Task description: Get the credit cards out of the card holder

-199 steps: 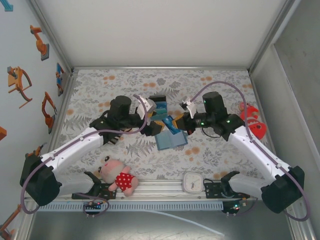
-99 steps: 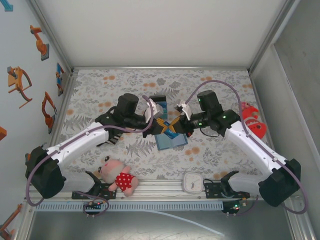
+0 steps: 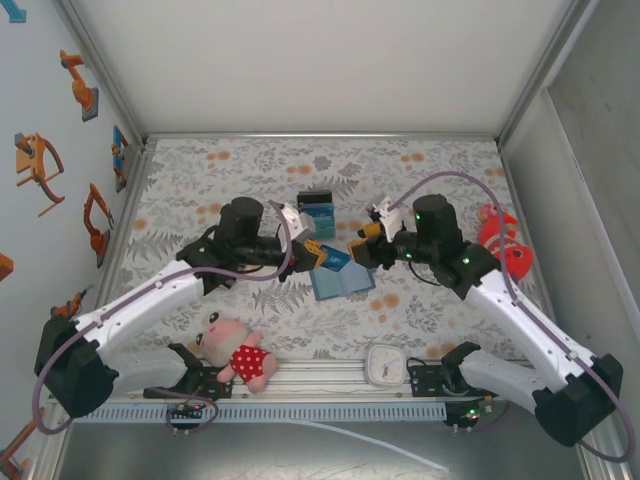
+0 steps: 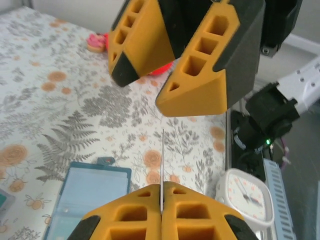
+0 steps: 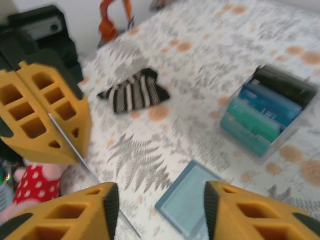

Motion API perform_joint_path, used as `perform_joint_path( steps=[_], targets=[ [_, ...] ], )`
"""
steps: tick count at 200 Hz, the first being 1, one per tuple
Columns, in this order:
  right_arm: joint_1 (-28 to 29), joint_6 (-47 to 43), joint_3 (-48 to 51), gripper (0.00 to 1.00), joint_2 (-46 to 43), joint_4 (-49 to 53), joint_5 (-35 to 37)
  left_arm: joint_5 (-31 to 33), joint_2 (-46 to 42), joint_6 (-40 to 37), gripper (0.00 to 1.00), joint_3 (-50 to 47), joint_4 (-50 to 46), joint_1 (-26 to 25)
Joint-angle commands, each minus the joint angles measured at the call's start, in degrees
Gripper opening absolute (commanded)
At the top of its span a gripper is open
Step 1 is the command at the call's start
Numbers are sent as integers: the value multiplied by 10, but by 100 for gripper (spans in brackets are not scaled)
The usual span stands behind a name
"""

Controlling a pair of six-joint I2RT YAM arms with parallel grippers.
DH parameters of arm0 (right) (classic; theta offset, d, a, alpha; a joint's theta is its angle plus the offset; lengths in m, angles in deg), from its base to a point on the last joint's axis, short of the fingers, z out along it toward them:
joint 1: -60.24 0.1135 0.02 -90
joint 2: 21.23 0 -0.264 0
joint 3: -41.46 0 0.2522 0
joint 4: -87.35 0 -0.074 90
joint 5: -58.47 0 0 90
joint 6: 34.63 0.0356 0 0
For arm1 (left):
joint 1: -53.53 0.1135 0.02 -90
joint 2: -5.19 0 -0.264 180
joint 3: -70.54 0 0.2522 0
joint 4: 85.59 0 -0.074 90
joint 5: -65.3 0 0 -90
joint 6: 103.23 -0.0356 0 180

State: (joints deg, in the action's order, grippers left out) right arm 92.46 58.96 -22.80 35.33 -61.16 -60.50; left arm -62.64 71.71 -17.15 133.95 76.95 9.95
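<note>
credit card (image 4: 162,160) shows edge-on, long axis aimed at the right gripper (image 4: 167,87), jaws parted, holding nothing; left gripper (image 4: 162,197) pinches it above the flat card holder (image 4: 95,192); clear tray (image 5: 292,127) holds other cards (image 5: 265,102) in 3 colours

Plainly a robotics lab's enclosed test cell, not a home: boxed in by plain white panels (image 3: 300,60) and aluminium framing (image 3: 320,135), with a cabled left arm (image 3: 150,300) and right arm (image 3: 520,310) bolted to a metal rail (image 3: 320,375) at 6 o'clock of the counter (image 3: 440,165). Dressed with a floral cloth and scattered unrelated props: a plush doll (image 3: 240,350) at 7 o'clock, a small white clock (image 3: 384,365) at 6, a red toy fish (image 3: 503,240) at 3, plus orange cut-out figures (image 3: 80,88) stuck on the side wall from 9 to 10 o'clock.
</note>
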Motion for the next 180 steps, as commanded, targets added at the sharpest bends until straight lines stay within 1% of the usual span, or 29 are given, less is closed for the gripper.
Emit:
perform_joint_path(
  steps=[1,26,45,69,89,100,111,119,137,159,171,180],
  targets=[
    [-1,95,45,54,-41,-120,42,50,-44,73,0,-35,99,-2],
    [-1,172,93,58,-61,-219,2,93,-79,170,0,-80,208,-5],
    [-1,239,128,61,-56,-324,-47,128,-90,225,0,-96,255,-13],
    [-1,302,152,63,-28,-450,-109,135,-90,247,0,-93,268,-24],
    [-2,327,149,62,0,-496,-135,125,-83,249,0,-89,281,-36],
    [-1,335,145,59,15,-512,-148,119,-79,253,0,-88,295,-41],
    [-1,346,142,54,28,-533,-160,115,-73,260,0,-90,311,-46],
    [-2,354,141,49,36,-548,-169,113,-68,265,0,-92,324,-47],
    [-1,363,133,39,46,-557,-186,111,-61,278,0,-99,356,-48],
    [-1,367,130,21,47,-560,-201,116,-58,284,0,-107,382,-47],
    [-1,366,131,8,43,-560,-207,121,-58,287,0,-111,391,-48],
    [-1,365,132,0,38,-559,-209,122,-58,286,3,-110,389,-48]
  ],
)
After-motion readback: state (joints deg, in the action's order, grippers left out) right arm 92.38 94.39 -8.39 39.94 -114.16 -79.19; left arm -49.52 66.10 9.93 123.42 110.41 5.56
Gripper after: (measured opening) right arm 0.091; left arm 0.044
